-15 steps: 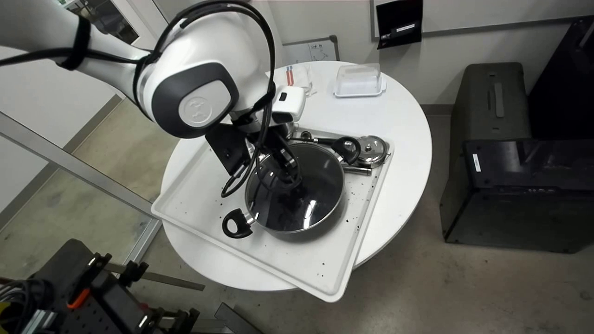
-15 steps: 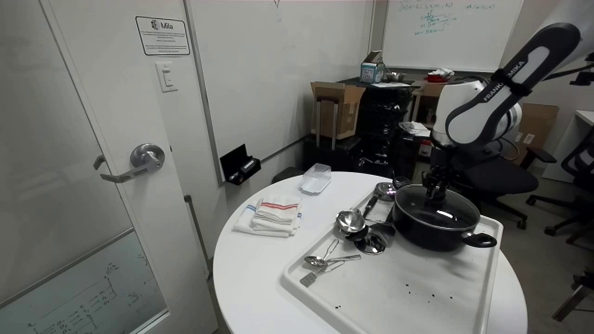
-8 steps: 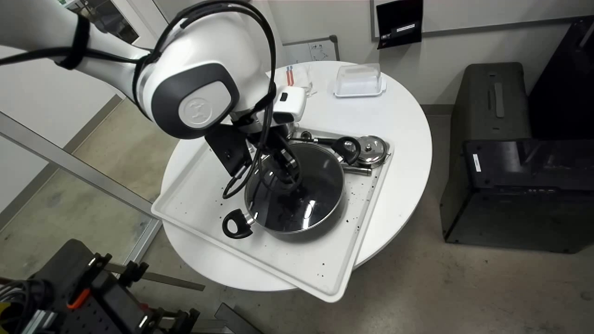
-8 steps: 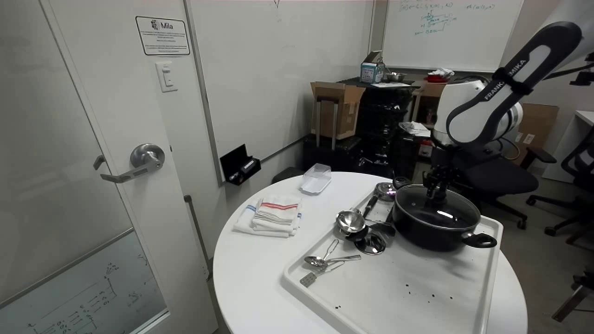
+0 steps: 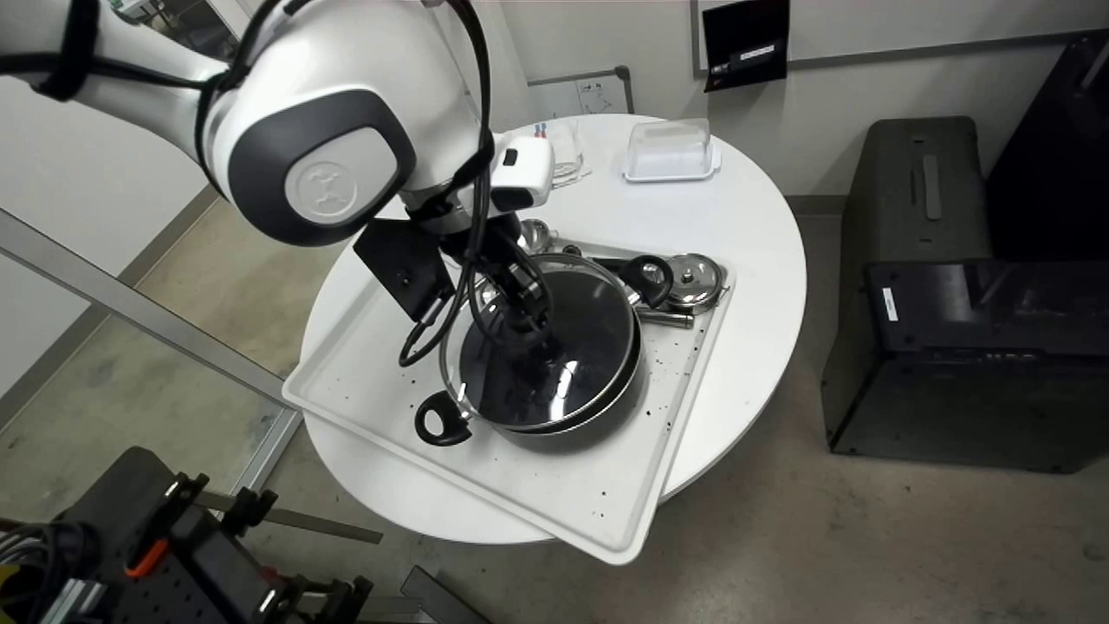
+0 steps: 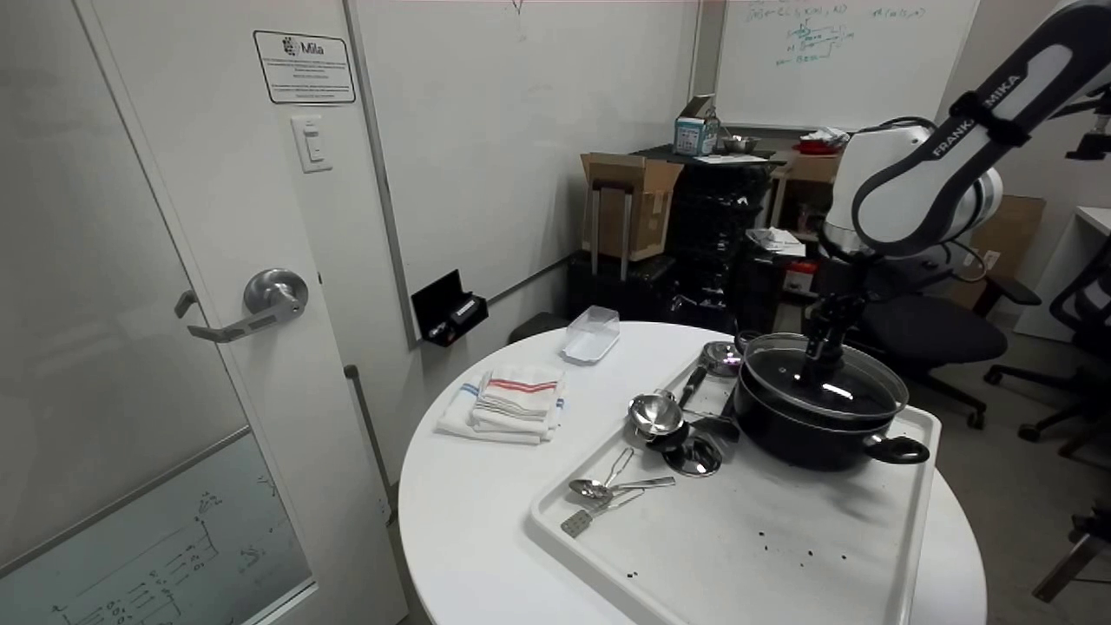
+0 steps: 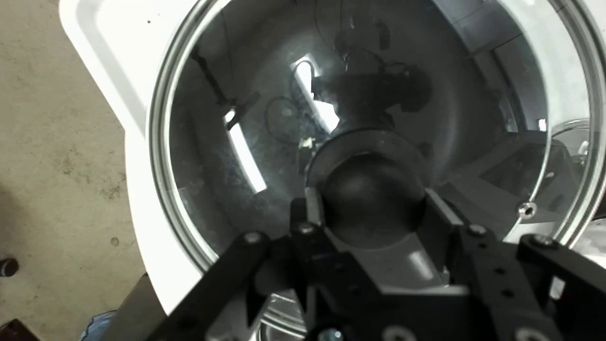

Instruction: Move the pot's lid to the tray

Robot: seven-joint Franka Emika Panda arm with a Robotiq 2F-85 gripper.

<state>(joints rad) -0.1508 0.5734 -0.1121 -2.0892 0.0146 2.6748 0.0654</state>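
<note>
Lid [image 7: 360, 94]: clear glossy glass, shiny metal rim [image 7: 160, 128], knob [image 7: 371, 199] matt, plastic-looking. Pot [image 6: 807, 443] smooth, slight sheen; loop handle [image 6: 898, 450] plastic-looking. Tray [image 6: 729, 555] smooth, low sheen, plastic-looking. Bench [image 6: 477, 512] smooth. Utensils [image 6: 655, 417] polished metal, mirror-bright in spots. Towels [image 6: 518, 404] matt cloth. Box [image 6: 592, 334] clear plastic. Carton [image 6: 649, 226] matt cardboard. Hand [image 7: 377, 206] mostly matt, screws [image 7: 253, 237] metal.

- Your robot's arm [image 5: 381, 69] is white, smooth and round.
- On its side you have a dark grey patch [image 5: 258, 186], with a pale round cap [image 5: 331, 191] that has a small mark.
- You have black cables [image 5: 483, 87] and black straps [image 5: 76, 43].
- Your dark band [image 6: 916, 165] has white letters [image 6: 955, 139], "FRANKA" and "MIKA", with a strap between.
- Your gripper [image 7: 376, 208] is black with shiny round screws [image 7: 307, 228].
- Its fingers [image 7: 314, 207] have light grey edges.
</note>
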